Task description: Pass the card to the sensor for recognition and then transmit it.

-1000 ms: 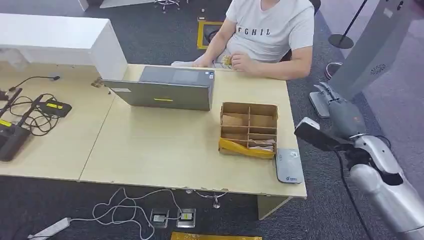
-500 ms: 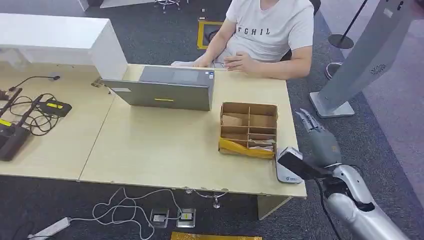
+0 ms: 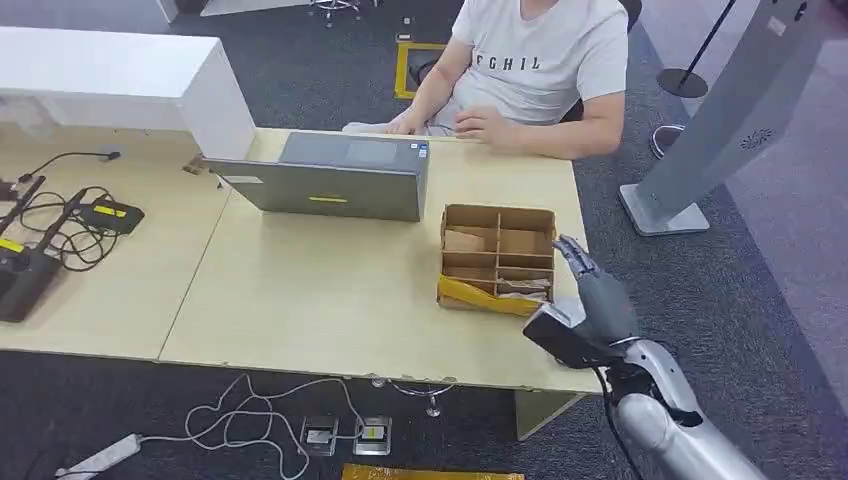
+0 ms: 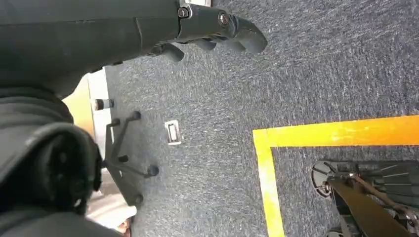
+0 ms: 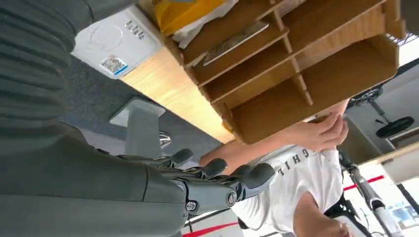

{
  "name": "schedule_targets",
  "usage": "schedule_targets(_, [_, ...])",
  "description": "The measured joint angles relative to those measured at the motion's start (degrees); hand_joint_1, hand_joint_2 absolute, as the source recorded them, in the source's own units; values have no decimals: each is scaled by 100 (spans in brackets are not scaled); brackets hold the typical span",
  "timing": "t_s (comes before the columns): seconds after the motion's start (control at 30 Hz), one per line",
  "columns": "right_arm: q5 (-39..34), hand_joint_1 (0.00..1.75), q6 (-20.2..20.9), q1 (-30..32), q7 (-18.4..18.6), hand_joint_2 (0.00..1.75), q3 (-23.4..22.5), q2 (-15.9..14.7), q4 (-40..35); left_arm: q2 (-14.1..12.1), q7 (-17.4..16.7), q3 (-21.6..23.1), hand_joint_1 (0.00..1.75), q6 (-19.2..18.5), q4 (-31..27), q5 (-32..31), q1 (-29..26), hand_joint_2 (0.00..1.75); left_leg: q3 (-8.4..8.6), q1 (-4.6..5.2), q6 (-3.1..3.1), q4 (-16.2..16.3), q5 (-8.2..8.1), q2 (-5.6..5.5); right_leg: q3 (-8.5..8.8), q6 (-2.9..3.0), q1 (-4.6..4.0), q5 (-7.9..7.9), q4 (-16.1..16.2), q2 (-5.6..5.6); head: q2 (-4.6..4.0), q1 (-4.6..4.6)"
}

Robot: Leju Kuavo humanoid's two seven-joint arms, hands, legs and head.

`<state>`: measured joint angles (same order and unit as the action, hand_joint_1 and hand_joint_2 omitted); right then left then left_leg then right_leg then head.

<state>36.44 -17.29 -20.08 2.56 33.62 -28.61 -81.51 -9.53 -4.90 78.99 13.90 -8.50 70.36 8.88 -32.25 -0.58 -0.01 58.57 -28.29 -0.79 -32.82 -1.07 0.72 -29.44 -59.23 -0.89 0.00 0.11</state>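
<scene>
My right hand (image 3: 597,298) hovers over the table's right front corner with its fingers stretched out and nothing in it. In the right wrist view the hand (image 5: 197,190) sits a little off the grey card sensor (image 5: 116,47), which lies flat at the table edge. Beside the sensor stands a cardboard divider box (image 3: 498,250) with a card (image 5: 236,41) lying in one front compartment. My left hand (image 4: 212,27) hangs over the carpet, empty, fingers loosely extended.
A person (image 3: 540,60) sits at the table's far side with a hand near the box. An open grey laptop (image 3: 335,180) lies left of the box. Yellow wrapping (image 3: 490,297) runs along the box's front edge. A grey stand (image 3: 700,130) rises on the right.
My right arm has swung in from beside the table, leftward and nearer, and its hand now covers the sensor at the corner. The person's hand shifted slightly.
</scene>
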Motion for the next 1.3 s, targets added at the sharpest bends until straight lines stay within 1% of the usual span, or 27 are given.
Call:
schedule_targets(0.13, [120,0,-26,-80,-160,175,77,153,120,7,0,0,0,17,0,9,4,0,1,0,0,0,0,0,0,0,0,0,0,1,0,2])
schedule_targets(0.27, [212,0,-59,-127,-173,175,144,249,208,9,0,0,0,17,0,9,3,0,0,0,0,0,0,0,0,0,0,0,0,0,0,2])
schedule_targets(0.37, [674,0,-288,-189,-219,175,179,328,308,9,-24,0,0,7,0,-4,5,0,0,0,0,0,0,0,-1,0,0,0,1,2,0,2])
schedule_targets(0.53, [1811,0,-748,-322,-223,175,232,472,634,15,-50,2,0,2,0,-35,8,0,1,0,0,0,0,0,0,0,0,0,1,0,0,2])
schedule_targets(0.7, [2528,0,-938,-398,-164,175,232,606,924,22,-50,4,0,2,0,-66,10,0,1,0,0,0,0,0,0,0,0,0,1,1,0,2])
schedule_targets(0.83, [2721,0,-940,-422,-138,175,232,682,1104,31,-50,7,0,0,0,-79,10,0,0,0,0,0,0,0,-1,0,0,0,1,1,0,2])
schedule_targets(0.9, [2721,0,-883,-427,-123,175,232,715,1152,33,-50,9,0,0,0,-79,10,0,1,0,0,0,0,0,-1,0,0,0,1,1,0,4])
schedule_targets(1.07, [2756,0,-402,-414,-11,175,230,774,1152,39,-46,50,0,-4,0,-116,10,0,3,0,0,0,0,1,0,0,0,0,1,1,0,4])
schedule_targets(1.3, [2782,0,90,-355,183,175,151,774,852,44,-39,149,0,-15,0,-184,10,0,5,0,0,0,0,3,-1,0,0,0,2,5,0,2])
